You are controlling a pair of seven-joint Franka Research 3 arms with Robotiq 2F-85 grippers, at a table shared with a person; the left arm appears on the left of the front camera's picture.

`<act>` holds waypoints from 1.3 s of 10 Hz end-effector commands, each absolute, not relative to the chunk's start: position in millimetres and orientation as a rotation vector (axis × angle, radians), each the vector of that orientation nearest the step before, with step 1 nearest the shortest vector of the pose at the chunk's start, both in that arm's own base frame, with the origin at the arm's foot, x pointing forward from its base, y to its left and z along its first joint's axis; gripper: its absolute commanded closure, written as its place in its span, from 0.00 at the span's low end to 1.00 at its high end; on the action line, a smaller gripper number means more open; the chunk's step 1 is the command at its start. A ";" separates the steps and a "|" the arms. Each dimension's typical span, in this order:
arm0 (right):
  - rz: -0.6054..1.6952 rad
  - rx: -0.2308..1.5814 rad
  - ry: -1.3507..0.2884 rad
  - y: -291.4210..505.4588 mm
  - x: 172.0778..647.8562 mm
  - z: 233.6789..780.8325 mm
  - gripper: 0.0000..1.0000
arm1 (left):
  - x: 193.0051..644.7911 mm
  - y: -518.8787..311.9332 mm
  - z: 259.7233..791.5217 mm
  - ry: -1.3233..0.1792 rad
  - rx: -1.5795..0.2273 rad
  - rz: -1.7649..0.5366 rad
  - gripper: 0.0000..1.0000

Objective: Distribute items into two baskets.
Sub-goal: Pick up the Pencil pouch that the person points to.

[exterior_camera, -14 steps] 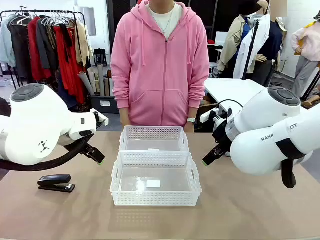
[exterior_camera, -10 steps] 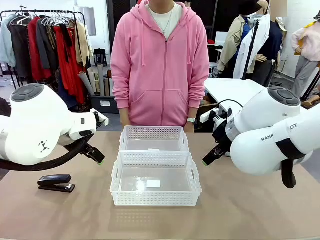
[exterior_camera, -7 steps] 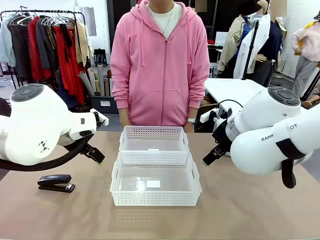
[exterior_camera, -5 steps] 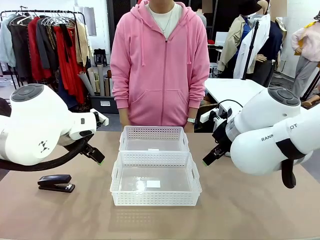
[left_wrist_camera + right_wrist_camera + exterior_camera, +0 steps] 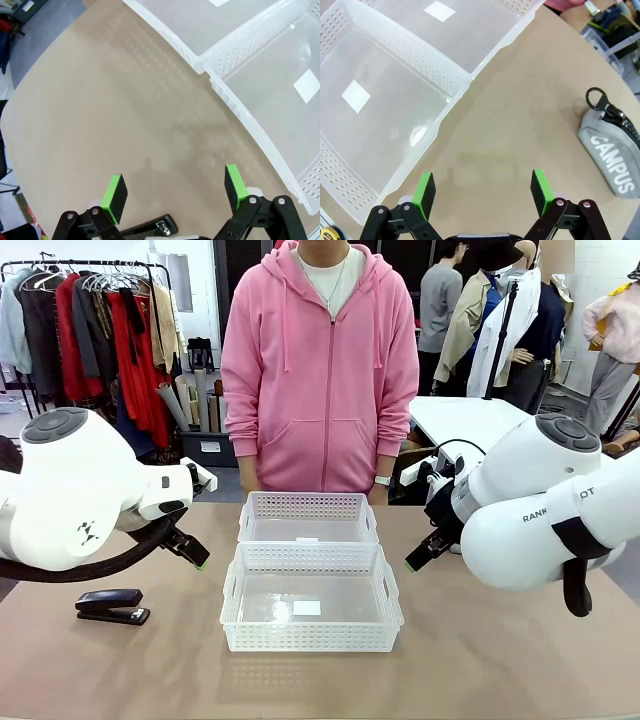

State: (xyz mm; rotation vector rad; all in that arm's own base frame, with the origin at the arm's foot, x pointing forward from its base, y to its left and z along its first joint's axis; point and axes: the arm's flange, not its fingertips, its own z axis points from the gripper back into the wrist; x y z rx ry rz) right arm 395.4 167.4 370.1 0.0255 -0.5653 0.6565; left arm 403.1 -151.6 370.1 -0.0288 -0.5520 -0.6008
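1. Two white lattice baskets sit mid-table, butted up against each other along their long sides. The larger basket [image 5: 310, 637] is on the robot's side, and the smaller basket [image 5: 307, 506] is right behind it, closer to the person in the pink hoodie [image 5: 320, 370].
2. Contents: all I can see inside is a white sticker on each floor, one in the larger basket [image 5: 307, 608] and one in the smaller basket [image 5: 439, 10].
3. The black stapler [image 5: 112, 607] is lying flat on the table [image 5: 500, 660], off to the left of the larger basket and well apart from it, under the left arm.
4. The grey CAMPUS pouch [image 5: 611, 152] is lying on the table on the right arm's side, well clear of both baskets. Its black zipper with the ring pull points away from the gripper.
5. The left gripper [image 5: 175, 186] has its jaws spread wide with just bare tabletop between the green pads. It's hanging above the table beside the baskets' left ends.
6. Same deal with the right gripper [image 5: 482, 187]: jaws apart and gripping nothing, above the table between the larger basket's rim and the pouch.
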 end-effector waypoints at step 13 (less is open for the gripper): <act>0.512 0.355 -0.536 75.6 420.0 459.7 0.00 | 436.7 -41.8 483.0 -0.406 -0.238 -0.499 0.00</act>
